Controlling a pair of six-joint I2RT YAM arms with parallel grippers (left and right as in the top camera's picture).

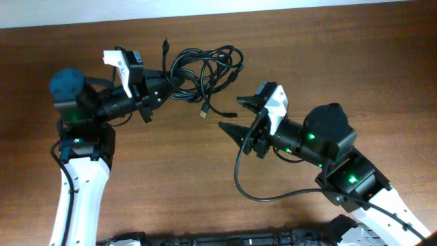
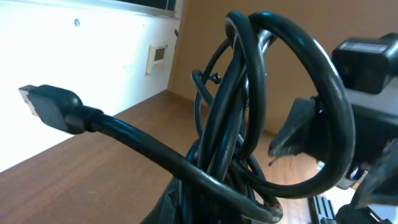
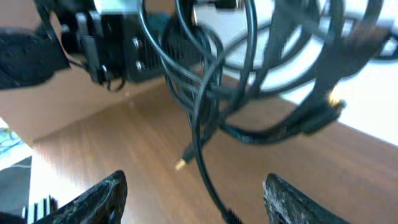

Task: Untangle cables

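Gripping the tangled cables [image 1: 205, 68] in my left pincer [image 1: 164, 87], I hold the bundle above the wooden table [image 1: 307, 41], toward twelve o'clock. My right pincer [image 1: 235, 116] hangs at the bundle's five o'clock, jaws spread wide, clear of the cords.

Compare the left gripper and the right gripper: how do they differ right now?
The left gripper is shut on the cables, holding the bundle up; the right gripper is open and holds nothing. The left gripper touches the bundle, while the right gripper sits apart from it with its fingers spread wide. Both point toward the cables from opposite sides.
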